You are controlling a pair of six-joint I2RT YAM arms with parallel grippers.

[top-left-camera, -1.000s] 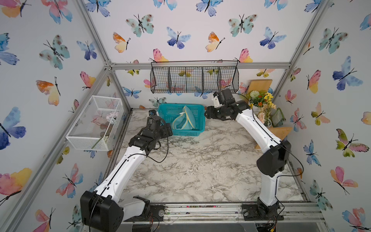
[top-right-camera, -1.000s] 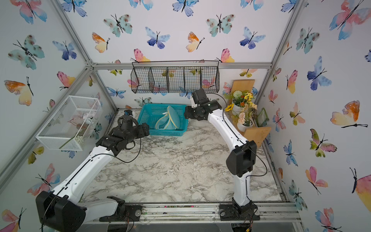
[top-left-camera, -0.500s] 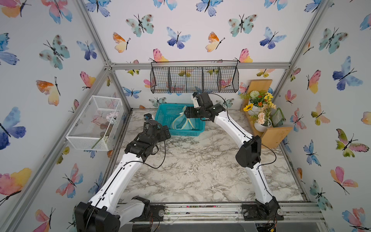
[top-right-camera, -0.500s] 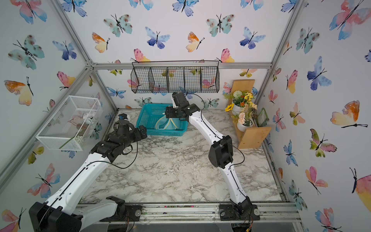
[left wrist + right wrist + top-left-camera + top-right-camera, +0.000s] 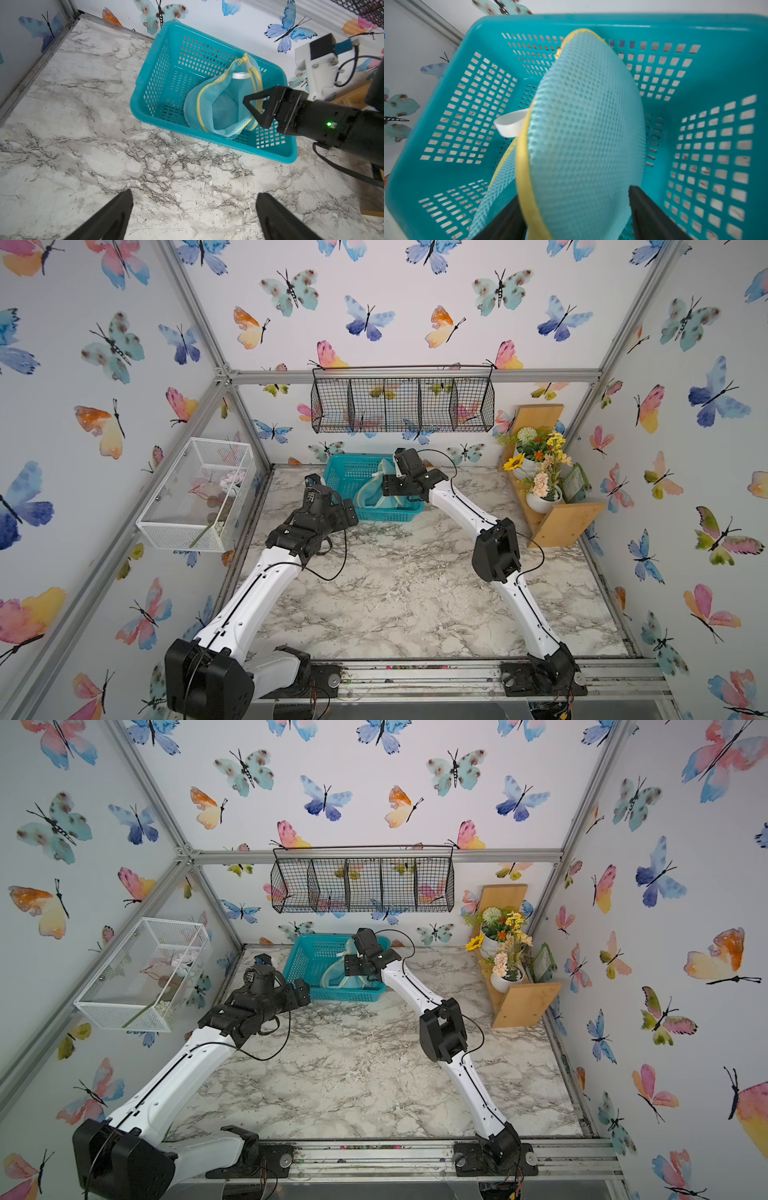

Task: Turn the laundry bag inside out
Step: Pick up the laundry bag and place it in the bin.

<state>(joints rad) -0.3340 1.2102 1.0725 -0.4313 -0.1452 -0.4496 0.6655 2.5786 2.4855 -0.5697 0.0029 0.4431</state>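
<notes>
Teal plastic basket [image 5: 347, 477] sits at 12 o'clock on your marble table [image 5: 395, 593], hard against the rear wall.

- Task item: the laundry bag [image 5: 374, 495] lies inside that basket, toward its 3 o'clock half. Light turquoise mesh, partly collapsed, mouth gaping toward 9 o'clock in the left wrist view [image 5: 224, 104].
- Yellow piping [image 5: 525, 176] runs round the bag's round end. White ribbon [image 5: 510, 124] loops out beside it.
- Your right gripper [image 5: 574, 193] reaches into the basket from 3 o'clock. Fingers spread, one on each side of the bag's round end. One finger lies against the piping, the other just beside the mesh edge. The mesh between them keeps its full bulge.
- Same gripper in the left wrist view [image 5: 255, 112]: tips at the bag's rim, over the basket floor.
- Your left gripper [image 5: 194, 193] hangs above bare marble at the basket's 7 o'clock corner. Fingers wide apart, nothing between them, clear of basket and bag.
- Surroundings: white mesh box [image 5: 199, 493] on the wall at 9 o'clock, black wire rack [image 5: 403, 406] on the wall at 12, flower pots [image 5: 536, 472] on a wooden stand at 2.
</notes>
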